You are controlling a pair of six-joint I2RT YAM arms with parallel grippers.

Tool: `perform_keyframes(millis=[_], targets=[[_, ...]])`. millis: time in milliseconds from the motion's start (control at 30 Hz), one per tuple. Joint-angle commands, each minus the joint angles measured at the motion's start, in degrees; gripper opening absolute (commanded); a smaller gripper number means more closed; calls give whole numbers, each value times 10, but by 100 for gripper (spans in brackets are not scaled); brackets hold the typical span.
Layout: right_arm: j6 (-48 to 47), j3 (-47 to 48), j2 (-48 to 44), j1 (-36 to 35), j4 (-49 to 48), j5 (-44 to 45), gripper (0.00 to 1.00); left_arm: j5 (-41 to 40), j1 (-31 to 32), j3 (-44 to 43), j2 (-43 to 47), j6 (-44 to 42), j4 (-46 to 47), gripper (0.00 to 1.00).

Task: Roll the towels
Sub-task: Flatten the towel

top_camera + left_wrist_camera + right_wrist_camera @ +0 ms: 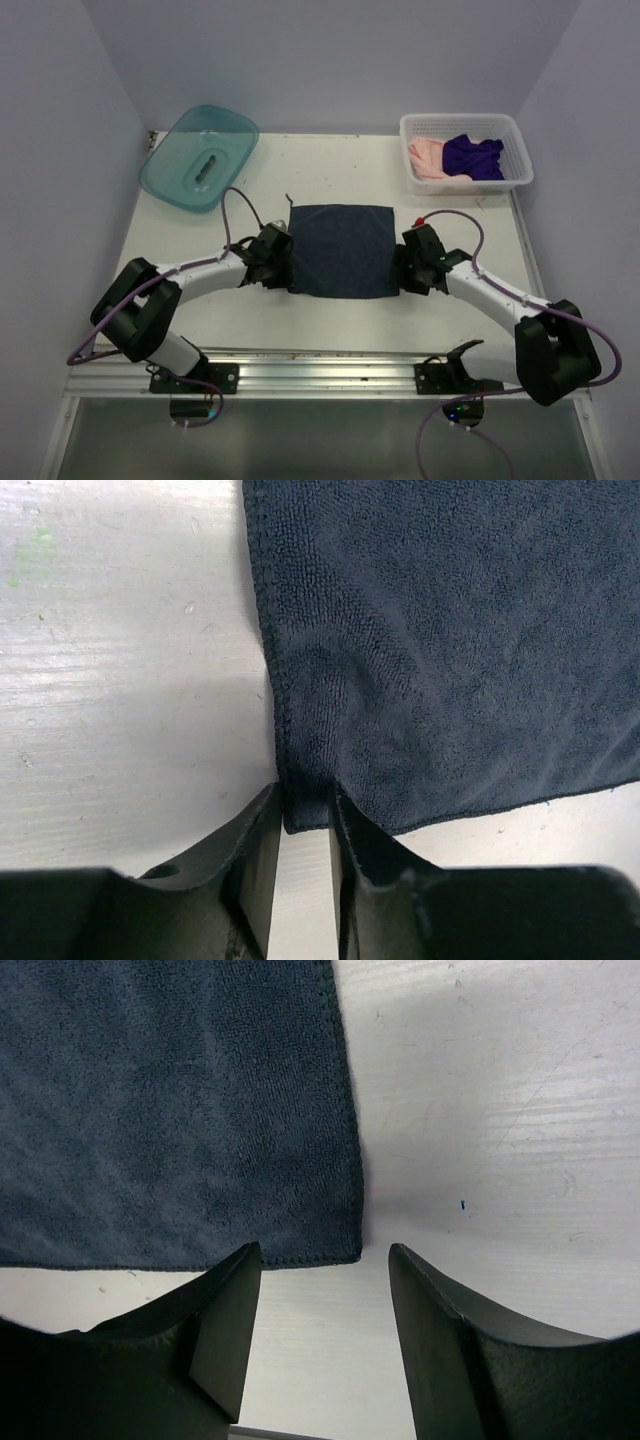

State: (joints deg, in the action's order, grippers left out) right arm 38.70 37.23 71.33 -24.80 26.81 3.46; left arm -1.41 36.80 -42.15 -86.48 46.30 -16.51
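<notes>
Blue towel [342, 250]: lies flat and spread out in the middle of the table [330, 180], between the two pincers. It is not rolled at all.
Purple towel [472, 157]: sits bunched up in the white basket [425, 122] at the far right corner. Not rolled.
Pink towel [428, 158]: scrunched up right beside the purple one in the same basket. Not rolled.
Left pincer [305, 805]: its fingers are nearly together, with the near left corner of the blue towel squeezed between the tips.
Right pincer [325, 1260]: its fingers are wide apart and hold nothing. The near right corner of the blue towel lies just between the tips.
Done so far: I think only one corner is grabbed.
Left to do: grab the other corner, roll the blue towel, then do the two in the basket.
Green tub [200, 158]: far left, well apart from the towels.
</notes>
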Motion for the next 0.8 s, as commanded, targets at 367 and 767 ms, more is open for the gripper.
perform_keyframes(millis=[367, 767], targets=[[43, -33, 31, -5, -54, 16, 52, -58, 6, 5, -27, 8, -65, 0], [57, -53, 33, -17, -69, 15, 36, -65, 6, -19, 8, 11, -92, 0]])
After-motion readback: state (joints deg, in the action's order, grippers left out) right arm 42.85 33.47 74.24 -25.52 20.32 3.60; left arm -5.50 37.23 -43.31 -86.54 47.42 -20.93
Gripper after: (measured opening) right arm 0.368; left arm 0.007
